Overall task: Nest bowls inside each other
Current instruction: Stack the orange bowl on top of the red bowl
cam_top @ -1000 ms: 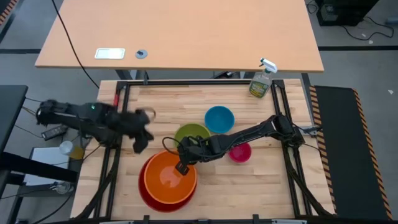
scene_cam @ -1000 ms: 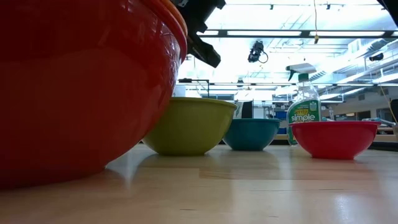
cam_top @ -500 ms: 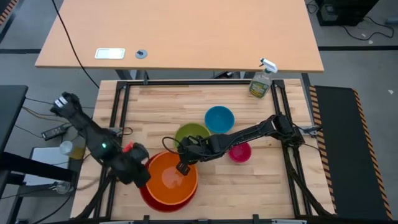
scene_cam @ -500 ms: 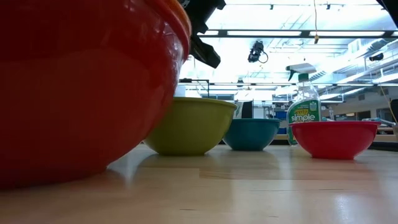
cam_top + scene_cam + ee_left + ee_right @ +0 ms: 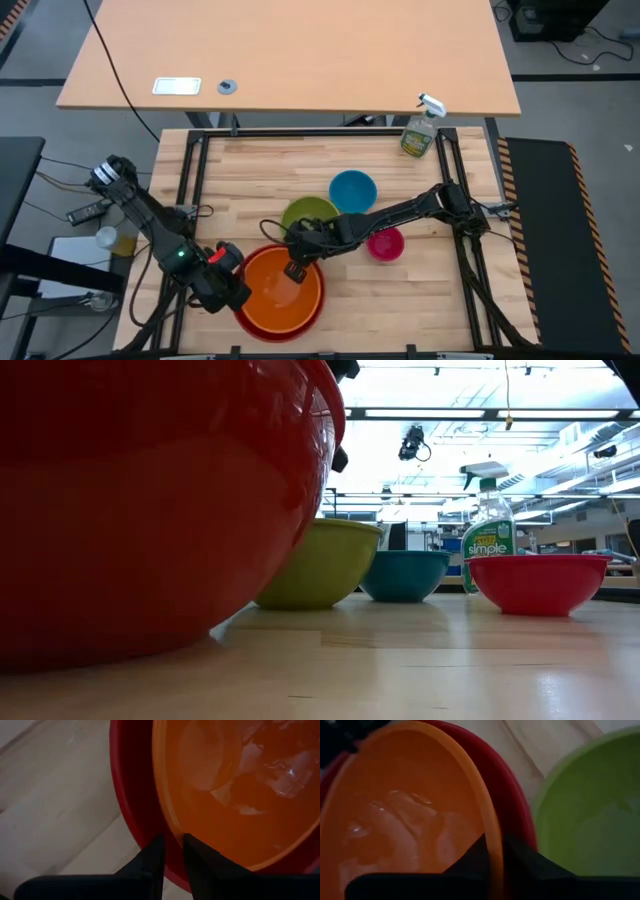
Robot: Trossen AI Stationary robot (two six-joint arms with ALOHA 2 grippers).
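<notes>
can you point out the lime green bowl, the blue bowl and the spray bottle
lime green bowl (image 5: 307, 215), high view, on the visible part of its inside
blue bowl (image 5: 352, 191), high view, on the middle of its inside
spray bottle (image 5: 489, 530), low view, on its label

The only readable lettering is on the spray bottle (image 5: 489, 535), seen in the low view standing just behind the pink bowl (image 5: 538, 582) and beside the blue bowl (image 5: 404, 574). Its label carries the word "simple" in white lower-case letters on a green ground. A smaller line of print sits above that word, too small to make out. In the high view the spray bottle's (image 5: 420, 132) label cannot be read.
</notes>
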